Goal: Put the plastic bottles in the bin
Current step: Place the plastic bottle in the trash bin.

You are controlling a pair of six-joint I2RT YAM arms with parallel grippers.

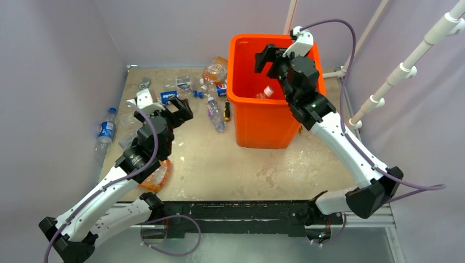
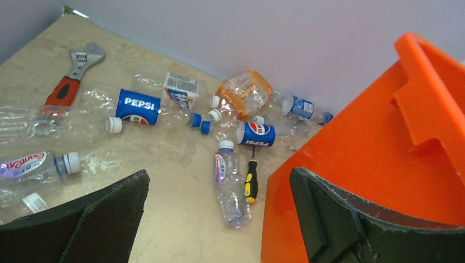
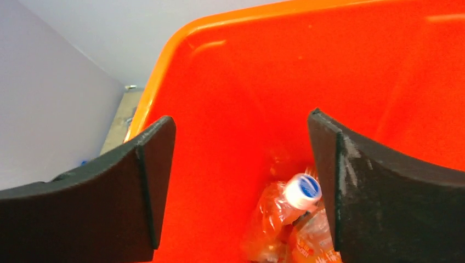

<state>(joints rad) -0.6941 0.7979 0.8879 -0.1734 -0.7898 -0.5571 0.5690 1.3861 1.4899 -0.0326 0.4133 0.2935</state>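
Right gripper (image 3: 241, 159) open, empty, above bin (image 1: 263, 123); bottle (image 3: 285, 211) lies inside. Left gripper (image 2: 218, 183) open, facing loose bottles (image 2: 137, 104) left of bin: likely next pick.

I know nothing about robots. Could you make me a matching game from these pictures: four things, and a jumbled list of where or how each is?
1. wrench
2. screwdriver
3. right gripper
4. white-capped bottle

A. inside the bin
B. open, above the bin
C. red handle, away from the bin
D. yellow-and-black handle, lying beside the bin

Pairs: 1-C, 2-D, 3-B, 4-A.
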